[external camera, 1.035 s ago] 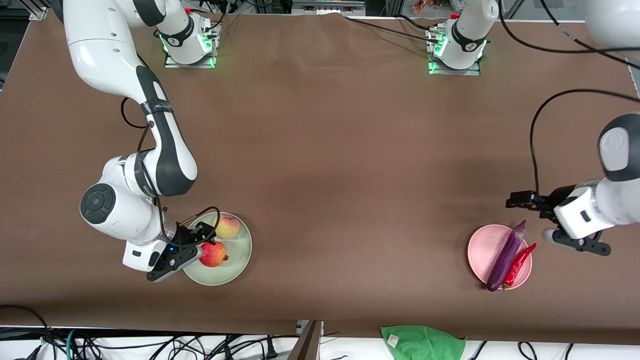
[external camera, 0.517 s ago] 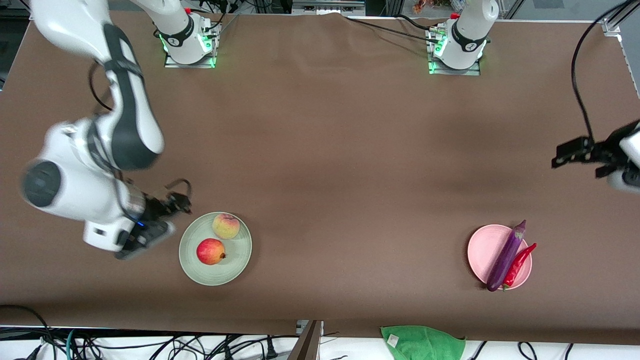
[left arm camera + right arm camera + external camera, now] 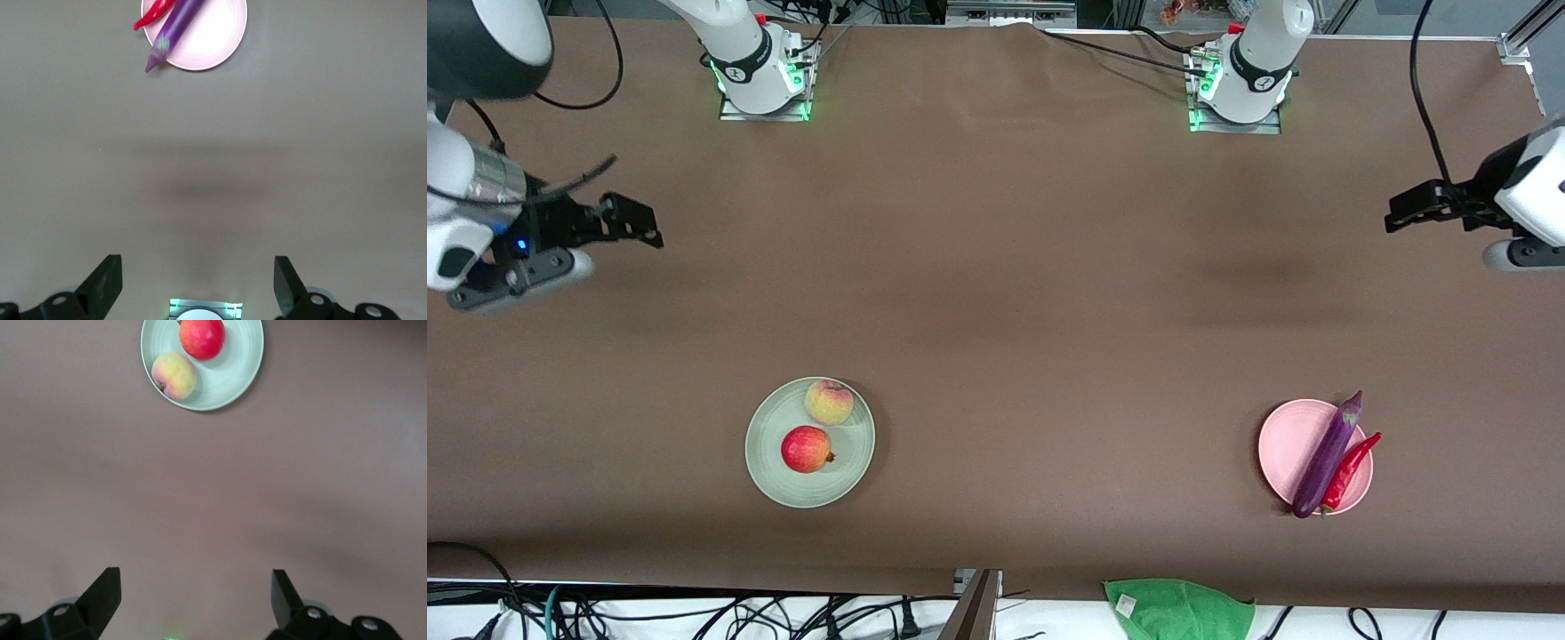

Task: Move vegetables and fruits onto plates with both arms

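The mint green plate (image 3: 849, 467) holds the peach (image 3: 829, 402) and the red fruit (image 3: 806, 449); both show in the right wrist view, peach (image 3: 173, 376) and red fruit (image 3: 202, 337) on the plate (image 3: 240, 367). The pink plate (image 3: 1285, 440) holds the purple eggplant (image 3: 1327, 455) and the red chili (image 3: 1352, 467); the left wrist view shows the eggplant (image 3: 175, 27), the chili (image 3: 152, 15) and the plate (image 3: 217, 40). My right gripper (image 3: 636, 222) is open and empty, high over bare table at the right arm's end. My left gripper (image 3: 1405, 213) is open and empty, high over bare table at the left arm's end.
A green cloth (image 3: 1178, 609) lies off the table's near edge. The two arm bases (image 3: 760, 76) (image 3: 1240, 84) stand along the table's back edge. Cables run below the near edge.
My right gripper rose from beside the red fruit on the mint plate and drew away toward its base. My left gripper rose and drew away from the pink plate.
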`<state>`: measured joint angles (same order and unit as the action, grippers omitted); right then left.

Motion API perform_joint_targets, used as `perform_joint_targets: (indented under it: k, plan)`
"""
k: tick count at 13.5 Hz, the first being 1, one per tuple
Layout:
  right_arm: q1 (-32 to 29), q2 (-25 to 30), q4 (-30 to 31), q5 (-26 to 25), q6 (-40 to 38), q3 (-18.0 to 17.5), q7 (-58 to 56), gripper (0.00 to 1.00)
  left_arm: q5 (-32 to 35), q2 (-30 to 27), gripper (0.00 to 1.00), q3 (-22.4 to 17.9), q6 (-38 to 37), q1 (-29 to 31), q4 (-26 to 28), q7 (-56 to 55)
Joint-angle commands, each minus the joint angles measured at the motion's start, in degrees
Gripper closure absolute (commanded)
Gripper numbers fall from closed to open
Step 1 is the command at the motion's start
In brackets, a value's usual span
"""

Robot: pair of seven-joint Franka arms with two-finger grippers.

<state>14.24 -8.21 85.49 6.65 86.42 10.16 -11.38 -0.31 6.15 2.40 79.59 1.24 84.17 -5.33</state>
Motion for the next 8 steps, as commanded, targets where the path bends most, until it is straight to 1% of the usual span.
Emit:
perform_joint_targets:
  k: [1, 2, 3, 4, 5, 6, 8]
  plan:
    - [0.3, 7.0, 8.7, -1.1, 2.1, -0.8, 5.4, 0.01, 0.9, -2.1, 0.0, -0.1, -0.3, -0.3, 2.6, -1.2]
    - [0.3, 8.0, 11.2, -2.4, 3.4, -0.9, 6.7, 0.01, 0.9, -2.1, 0.0, -0.1, -0.3, -0.2, 2.7, -1.2]
    - [-0.1, 7.8, 11.3, -5.5, 3.8, -2.2, 8.3, 0.01, 0.8, -1.9, 0.0, -0.1, -0.2, -0.1, 2.6, -1.2]
    - [-1.7, 7.5, 11.2, -8.8, 4.2, -4.9, 8.6, 0.01, 0.7, -1.7, 0.0, 0.0, -0.1, -0.2, 2.1, -1.2]
    - [-5.3, 7.2, 11.1, -10.2, 4.5, -7.8, 8.5, 0.01, 0.5, -1.5, 0.0, 0.0, 0.2, -0.3, 2.0, -1.2]
    - [-8.4, 7.2, 10.9, -10.4, 4.7, -11.1, 8.5, 0.01, -1.1, -1.5, 0.0, 0.0, 0.2, -0.3, 2.0, -1.7]
    - [-9.1, 6.9, 10.5, -10.4, 4.9, -11.7, 8.4, 0.01, -2.0, -1.1, 0.0, 0.0, 0.2, -0.2, 1.9, -2.1]
